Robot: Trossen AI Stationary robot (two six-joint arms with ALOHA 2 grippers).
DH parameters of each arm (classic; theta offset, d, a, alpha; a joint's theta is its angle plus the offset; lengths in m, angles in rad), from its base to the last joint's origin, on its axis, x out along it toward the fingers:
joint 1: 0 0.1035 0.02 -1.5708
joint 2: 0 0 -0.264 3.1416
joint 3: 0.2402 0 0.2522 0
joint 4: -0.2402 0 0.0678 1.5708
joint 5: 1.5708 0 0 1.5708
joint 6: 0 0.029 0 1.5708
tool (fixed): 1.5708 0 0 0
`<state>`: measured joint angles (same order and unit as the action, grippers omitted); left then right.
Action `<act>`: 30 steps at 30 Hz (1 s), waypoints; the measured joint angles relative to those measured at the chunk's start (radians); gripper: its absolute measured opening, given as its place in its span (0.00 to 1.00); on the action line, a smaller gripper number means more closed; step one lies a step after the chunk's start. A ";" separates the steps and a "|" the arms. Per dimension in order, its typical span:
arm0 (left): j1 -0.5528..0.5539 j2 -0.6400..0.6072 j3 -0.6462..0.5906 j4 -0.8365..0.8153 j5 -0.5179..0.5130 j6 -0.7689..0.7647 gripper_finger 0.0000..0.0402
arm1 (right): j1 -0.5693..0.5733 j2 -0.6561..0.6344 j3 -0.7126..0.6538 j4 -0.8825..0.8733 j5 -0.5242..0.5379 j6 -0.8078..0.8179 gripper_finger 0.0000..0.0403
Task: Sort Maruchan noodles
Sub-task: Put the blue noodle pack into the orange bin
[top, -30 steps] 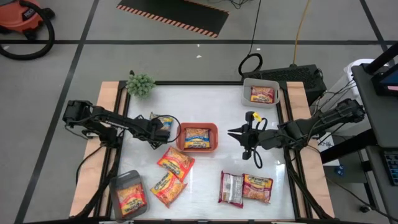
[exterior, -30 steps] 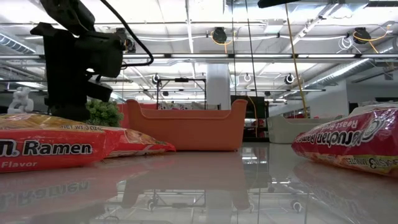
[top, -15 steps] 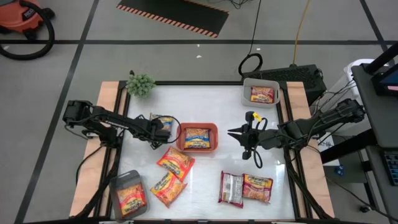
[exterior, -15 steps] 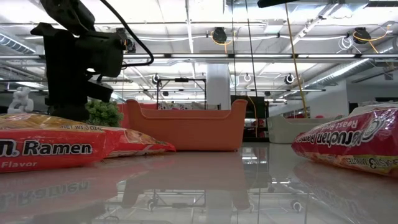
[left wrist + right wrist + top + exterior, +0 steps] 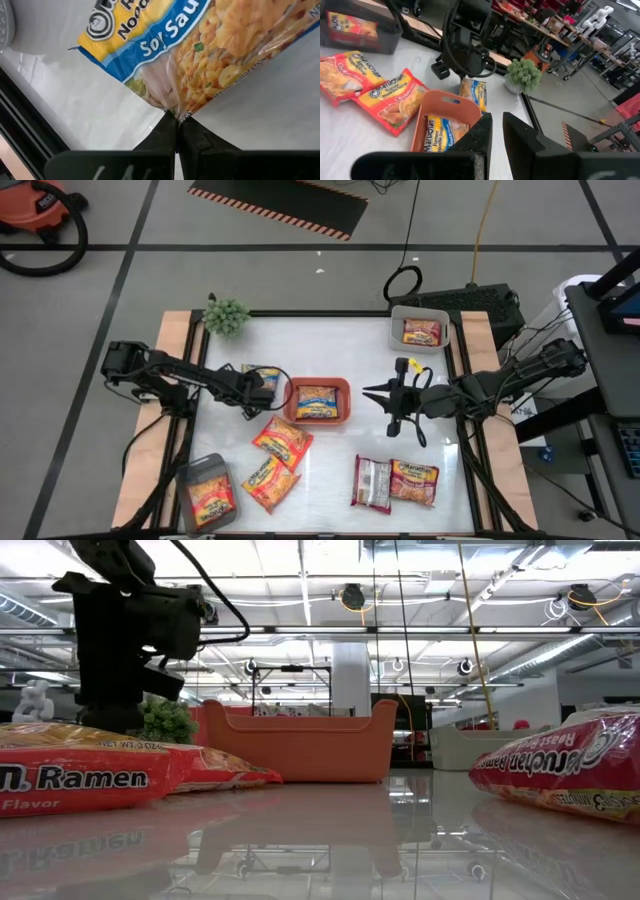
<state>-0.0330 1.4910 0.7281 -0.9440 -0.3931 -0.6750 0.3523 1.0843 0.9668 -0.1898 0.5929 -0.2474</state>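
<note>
The left pincer (image 5: 176, 120) is pinched fully together on the edge of a blue-yellow packet (image 5: 200, 55) — its wrist view shows the two fingertips meeting on the crinkled seam, a detail the high view cannot give. From above, that pincer (image 5: 262, 383) sits near the worktop's left edge, with the packet (image 5: 264, 372) just beside the red tray (image 5: 345, 392), on the tray's left.

The red tray holds another blue-yellow packet (image 5: 317, 402). The right wrist view shows this tray's raised wall and the packet lying flat inside it.

The right pincer (image 5: 385, 395) hangs right of the red tray, toward the worktop's right edge; its fingers (image 5: 482, 132) stand a narrow gap apart, holding nothing.

Three orange packets lie toward the front: one (image 5: 282, 442) below the tray, one (image 5: 270, 481) nearer the front edge, one in a grey tray (image 5: 186, 476) at the front-left corner. A white-backed packet (image 5: 372, 483) and a pink one (image 5: 414, 482) lie touching at the front right. A second grey tray (image 5: 396, 316) at the back-right corner holds a pink packet (image 5: 422, 331). A small plant (image 5: 227, 315) stands at the back-left corner.

The low view — level with the worktop (image 5: 330, 840) — shows packets only edge-on.
</note>
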 joint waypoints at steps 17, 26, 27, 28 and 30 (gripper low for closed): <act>-0.050 -0.001 0.268 -0.380 -0.164 -0.255 0.01 | -0.016 0.071 0.000 0.031 -0.022 0.018 0.09; -0.155 -0.001 0.438 -0.405 -0.268 -0.216 0.01 | -0.082 0.181 0.000 0.120 -0.051 0.056 0.09; -0.170 -0.001 0.461 -0.415 -0.285 -0.218 0.01 | -0.092 0.189 0.000 0.130 -0.077 0.070 0.09; -0.184 -0.001 0.483 -0.428 -0.306 -0.224 0.01 | -0.104 0.197 0.000 0.142 -0.103 0.090 0.09; -0.212 -0.001 0.519 -0.462 -0.337 -0.242 0.01 | -0.128 0.216 0.000 0.181 -0.152 0.130 0.09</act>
<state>-0.2449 1.4902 1.2467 -1.4064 -0.7296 -0.9169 0.2246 1.3008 0.9668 -0.0087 0.4406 -0.1179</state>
